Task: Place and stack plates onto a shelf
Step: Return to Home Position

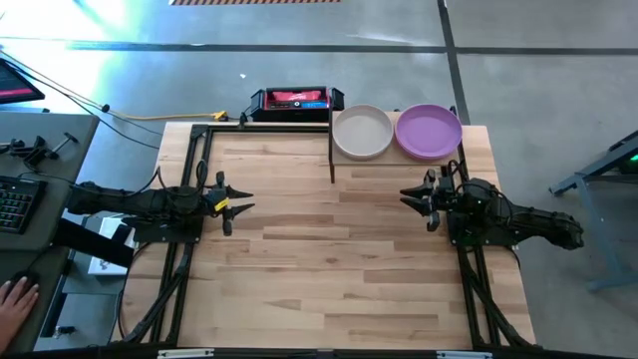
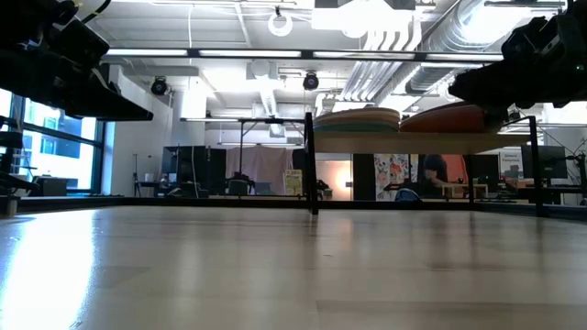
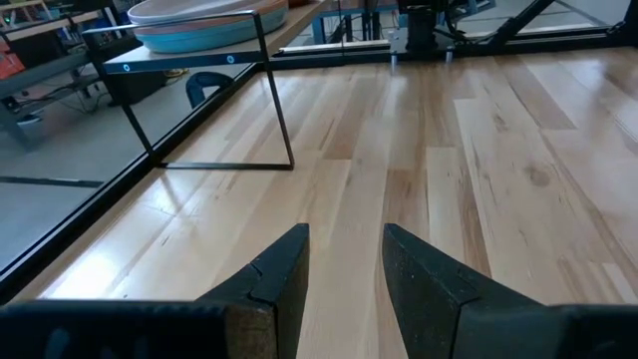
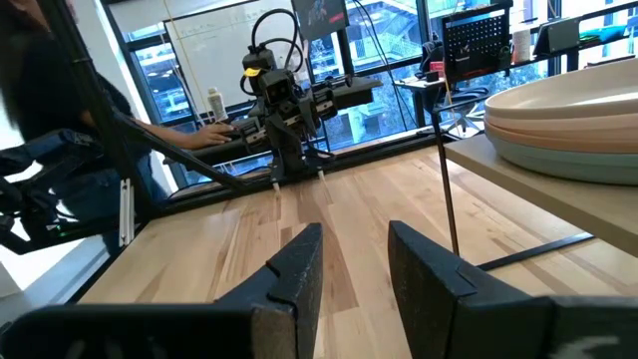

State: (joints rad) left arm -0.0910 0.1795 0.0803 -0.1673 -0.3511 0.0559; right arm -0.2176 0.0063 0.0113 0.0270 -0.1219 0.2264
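Observation:
Two stacks of plates stand side by side on the shelf [image 1: 399, 160] at the table's far edge. The left stack is topped by a cream plate [image 1: 362, 131], the right one by a purple plate [image 1: 429, 132]. In the low view the stacks [image 2: 371, 119] rest on the raised board between thin black posts. My left gripper [image 1: 239, 202] hovers open over the table's left side, holding nothing. My right gripper [image 1: 411, 196] hovers open over the right side, just near of the shelf. Both point toward the table's middle.
A black and red box [image 1: 296, 101] sits beyond the far edge, left of the shelf. A person's hand [image 1: 14, 299] rests at a desk with a keyboard [image 1: 12, 201] left of the table. Bare tabletop [image 1: 329, 269] spreads between the arms.

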